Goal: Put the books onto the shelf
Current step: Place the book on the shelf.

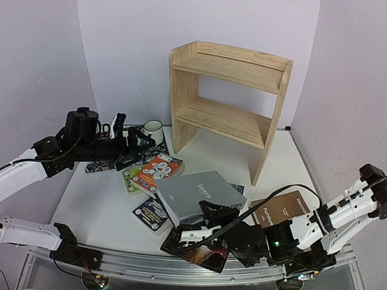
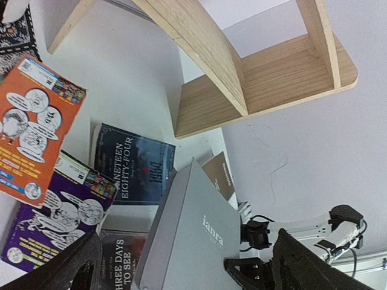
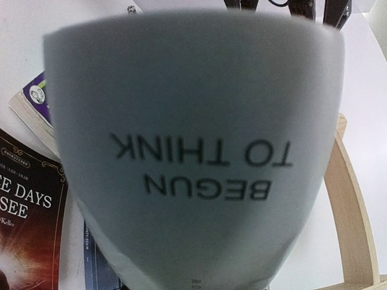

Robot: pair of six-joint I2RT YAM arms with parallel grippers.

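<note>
The grey "ianra" book (image 1: 195,192) is clamped by right fingers (image 1: 217,214), left fingers (image 2: 66,266) spread apart; next it should be raised onto the shelf (image 1: 227,90).

Soft, even indoor light; 3 views of unequal sharpness.

Overhead view was bright and flat, lit from above. The shelf (image 1: 227,90) and the grey book (image 1: 199,196) threw only faint, soft-edged shadows on the white table (image 1: 103,199). Walls (image 1: 127,54) read pale lilac. Wide-angle distortion bowed the shelf's top edge and the wall corners toward the frame borders. Left wrist view was crisp on the orange book (image 2: 36,127), print legible, but its own fingers (image 2: 66,269) showed as dark, blurred masses in the bottom corners. Right wrist view was poorest: the grey book filled the frame, out of focus, lettering soft, outline bulging. The dark book (image 3: 27,205) beside it looked sharper.
</note>
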